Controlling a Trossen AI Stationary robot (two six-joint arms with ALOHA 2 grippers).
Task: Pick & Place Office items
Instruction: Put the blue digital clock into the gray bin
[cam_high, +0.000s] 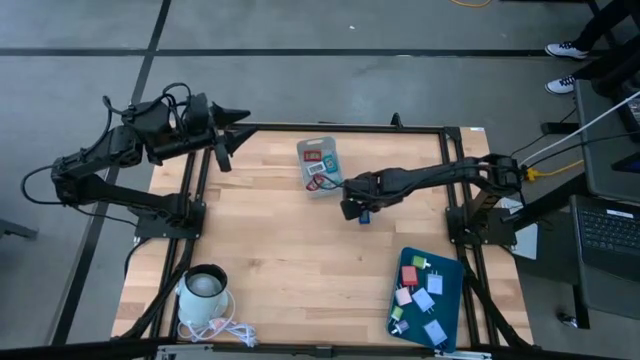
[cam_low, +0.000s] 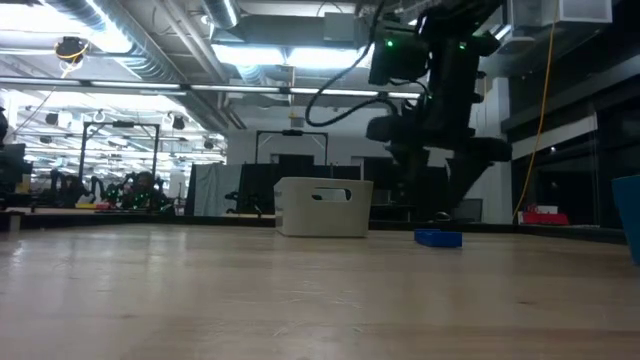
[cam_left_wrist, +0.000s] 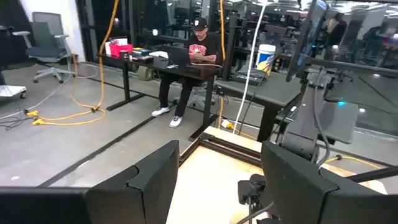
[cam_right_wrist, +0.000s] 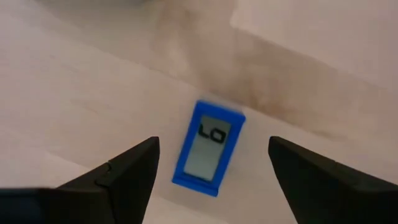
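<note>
Our right gripper hovers over the blue piece, fingers wide and empty. The piece lies flat mid-tabletop, just beside the bin, between the fingers, long axis running along them, not across. Left gripper, fingers apart, waits at the far left corner.

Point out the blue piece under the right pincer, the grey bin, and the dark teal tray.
blue piece (cam_right_wrist: 208, 146): right wrist view, its grey face.
grey bin (cam_low: 323, 208): low view, front wall.
dark teal tray (cam_high: 452, 278): high view, bare right edge.
</note>
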